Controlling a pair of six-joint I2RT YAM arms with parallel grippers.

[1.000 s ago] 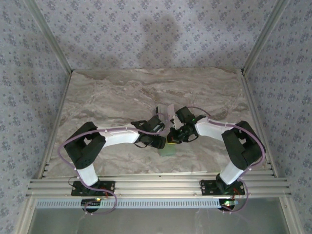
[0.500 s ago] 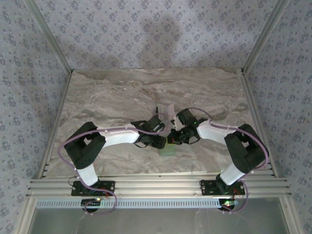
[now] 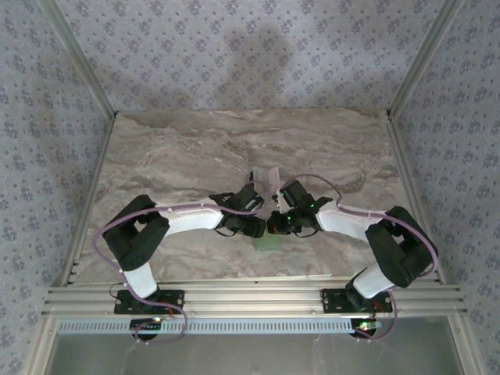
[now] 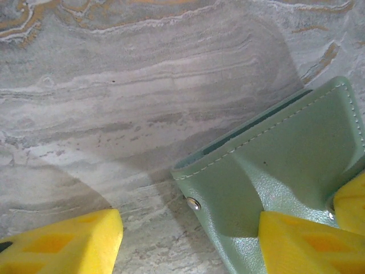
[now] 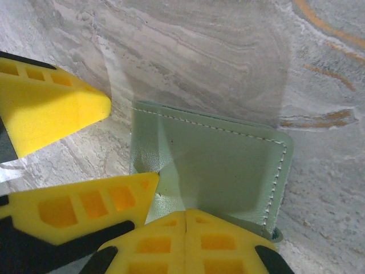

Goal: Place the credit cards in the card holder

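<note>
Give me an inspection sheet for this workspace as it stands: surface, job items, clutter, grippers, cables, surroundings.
Surface: marble-look table, no spills seen.
Job's things: sage-green card holder lying on the table under both grippers; a pale piece just beyond them, likely a credit card, too small to confirm.
Clutter: nothing seen.
Grippers: left gripper open, one finger resting on the card holder; right gripper shut, tips on the card holder.
Cables: purple cables looped along both arms, away from the card holder.
Surroundings: patterned walls; aluminium frame at the near edge.
</note>
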